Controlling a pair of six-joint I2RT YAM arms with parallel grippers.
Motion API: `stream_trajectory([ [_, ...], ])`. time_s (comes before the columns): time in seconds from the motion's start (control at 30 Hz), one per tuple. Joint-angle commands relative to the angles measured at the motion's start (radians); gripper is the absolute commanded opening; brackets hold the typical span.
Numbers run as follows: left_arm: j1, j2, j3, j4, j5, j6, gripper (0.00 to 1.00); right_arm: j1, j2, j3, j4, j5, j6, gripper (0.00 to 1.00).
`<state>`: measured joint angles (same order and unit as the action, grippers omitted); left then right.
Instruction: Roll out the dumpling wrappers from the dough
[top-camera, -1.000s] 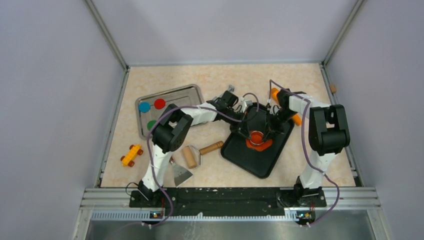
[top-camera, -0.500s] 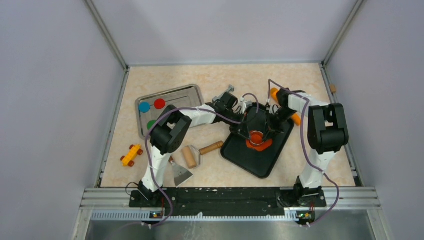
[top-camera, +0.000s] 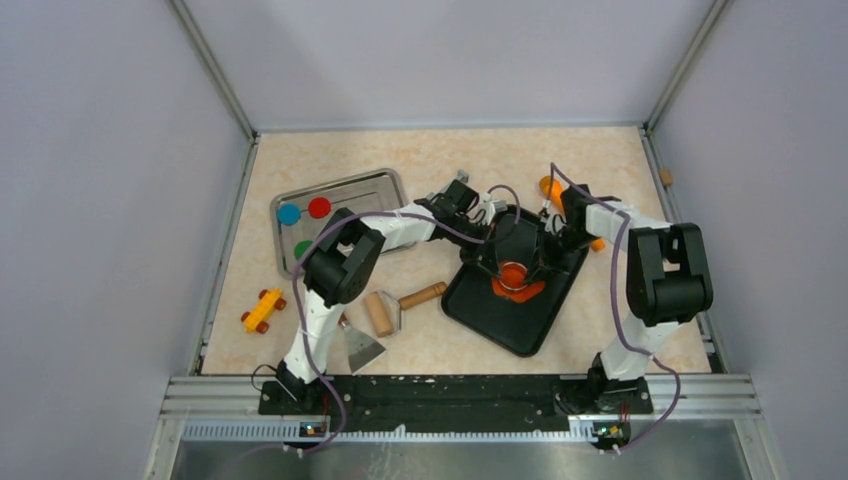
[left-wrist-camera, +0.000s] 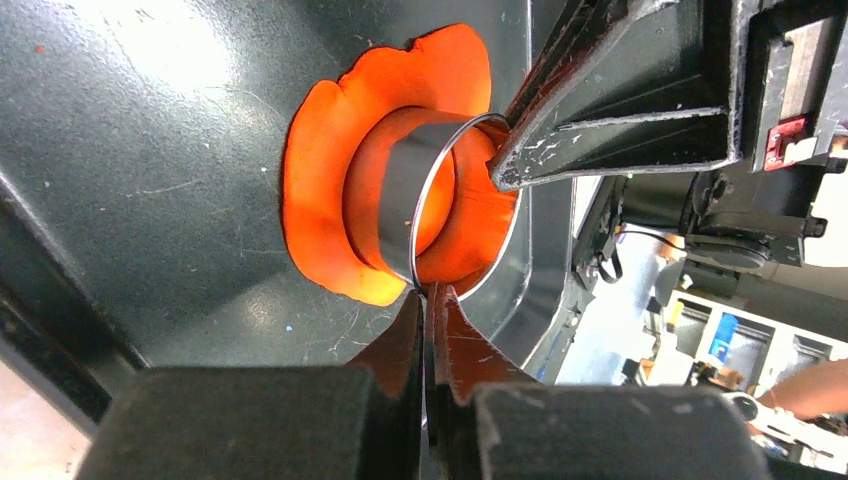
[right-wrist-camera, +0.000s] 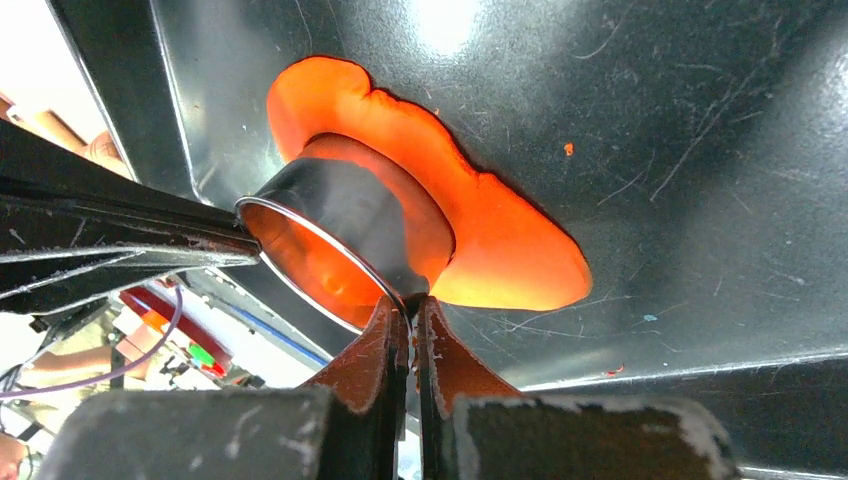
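Left jaws: pressed together on the thin wall of the ring cutter (left-wrist-camera: 400, 215), pinching its rim. Right jaws: likewise pinching the rim on the opposite side. The cutter stands in the dough (left-wrist-camera: 320, 160), a flattened orange-red sheet on the black tray (left-wrist-camera: 150, 150).

Status, as judged: this piece is rolled flat, and a disc is being cut but not yet lifted out. Three finished dumpling wrappers (top-camera: 319, 207), blue, red and green, lie in the steel tray (top-camera: 370, 185), well apart from the cutter.

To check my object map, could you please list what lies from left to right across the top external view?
Yellow toy car, red dumpling wrapper, wooden cylinder, dough on the black tray, small wooden block by the right wall.
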<state>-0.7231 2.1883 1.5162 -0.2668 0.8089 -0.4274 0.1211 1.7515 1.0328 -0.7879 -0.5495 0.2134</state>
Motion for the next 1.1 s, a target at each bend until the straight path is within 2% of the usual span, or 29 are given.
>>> stream_trajectory([
  [0.0, 0.006, 0.107, 0.062, -0.044, -0.129, 0.084, 0.00, 0.064, 0.027, -0.070, 0.061, -0.024, 0.031, 0.00],
  [0.43, 0.017, 0.191, 0.221, -0.087, -0.121, 0.123, 0.00, 0.129, -0.024, -0.186, 0.098, -0.114, 0.151, 0.00],
  [0.77, 0.016, 0.168, 0.190, -0.083, -0.105, 0.114, 0.00, 0.097, -0.016, -0.090, 0.054, -0.008, 0.087, 0.00],
  [1.07, 0.010, 0.093, 0.078, -0.079, -0.113, 0.122, 0.00, 0.029, -0.035, -0.056, 0.020, 0.050, 0.020, 0.00],
])
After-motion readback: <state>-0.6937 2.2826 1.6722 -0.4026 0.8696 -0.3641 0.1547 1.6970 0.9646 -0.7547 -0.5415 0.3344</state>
